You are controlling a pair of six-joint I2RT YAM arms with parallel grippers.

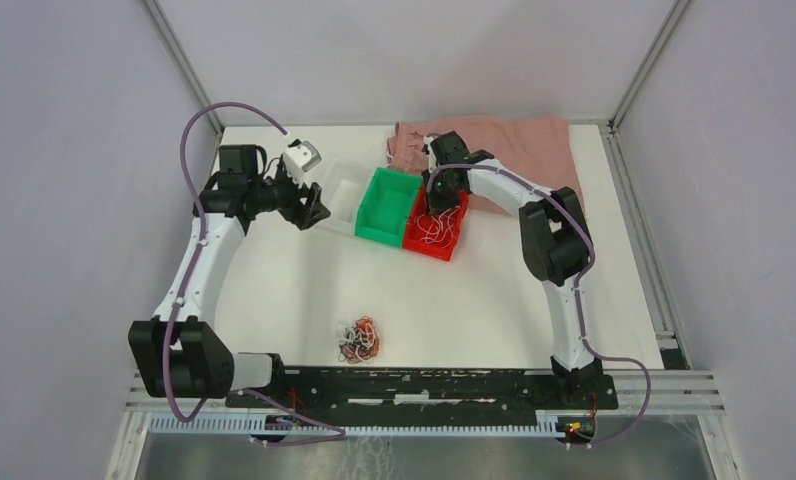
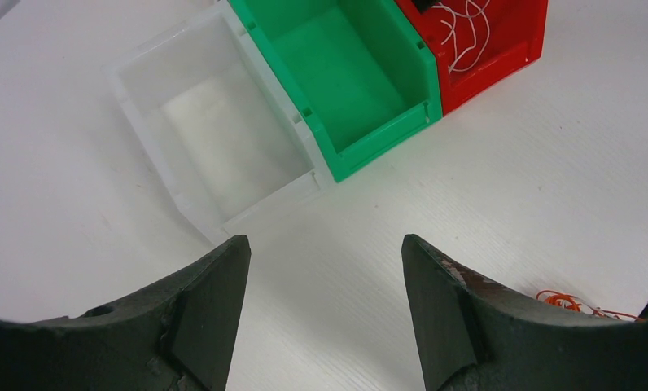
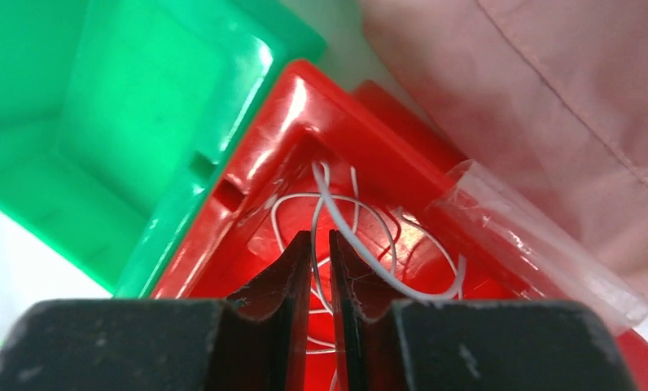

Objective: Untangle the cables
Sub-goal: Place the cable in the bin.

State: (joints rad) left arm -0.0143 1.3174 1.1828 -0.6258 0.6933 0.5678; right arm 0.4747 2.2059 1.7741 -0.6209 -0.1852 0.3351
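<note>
A few white cables (image 1: 436, 231) are lying in the red box (image 1: 452, 248), right under the right pincer (image 3: 321, 244), whose jaws are almost touching; gripping or not, nobody can tell. The left pincer (image 2: 325, 269) is hanging open and empty. The tangle (image 1: 359, 340) is sitting well apart from both.

Right wrist view: a white cable (image 3: 315, 183) enters the narrow gap of the right end effector (image 3: 321, 244); clamped or loose, cannot tell. Green bin (image 3: 101, 130) is cut off at left and top.

Left wrist view: red bin (image 2: 500, 73) is cut by the top edge; orange cables (image 2: 561, 300) lie partly behind the left end effector (image 2: 325, 252).

Top view: strands of the tangle (image 1: 359, 340) are too small to separate; the right fingertips are hidden.
</note>
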